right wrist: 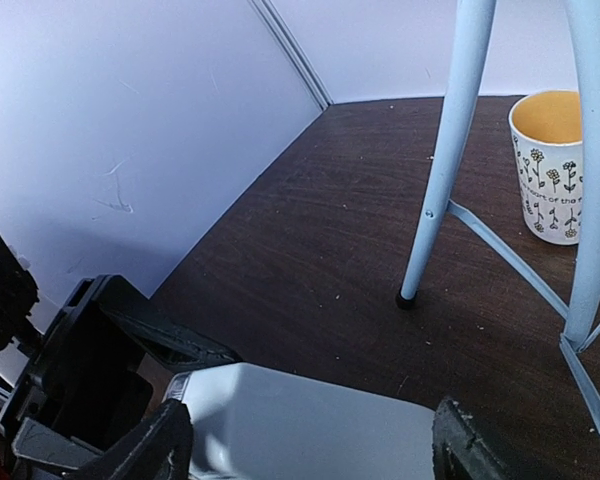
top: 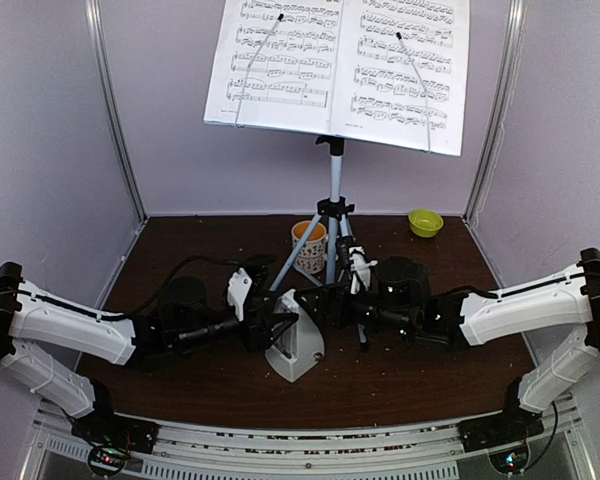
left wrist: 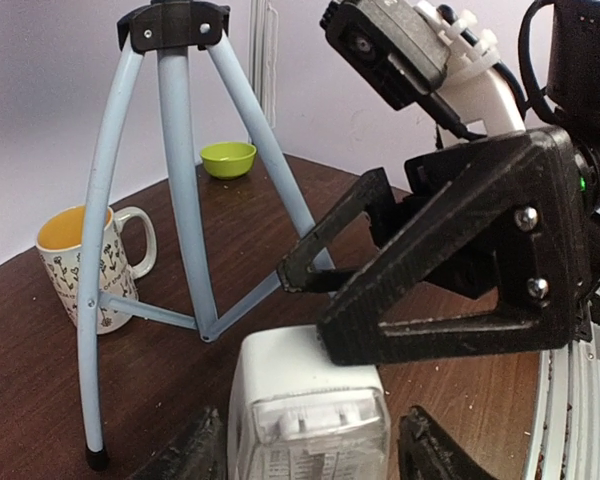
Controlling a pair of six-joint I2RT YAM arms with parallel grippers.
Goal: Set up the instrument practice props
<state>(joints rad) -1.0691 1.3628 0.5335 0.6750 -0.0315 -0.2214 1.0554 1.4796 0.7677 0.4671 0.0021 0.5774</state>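
Metronome (left wrist: 310, 400) upright mid-desk (top: 210, 390), toward the near edge by the tripod (left wrist: 180, 200), left gripper (left wrist: 310, 455) parted around it with gaps showing, right gripper (right wrist: 310, 440) wide over it, contact unclear; likely best to square on flat sides before squeezing.

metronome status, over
Left gripper and right gripper open, both straddling the metronome. Metronome upright by the stand. Mug close behind.

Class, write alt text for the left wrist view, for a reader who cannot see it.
A white metronome sits between the left gripper's dark fingers while the right gripper reaches in over it, jaws apart. Behind stand pale tripod legs, a patterned mug and a green bowl on the brown table.
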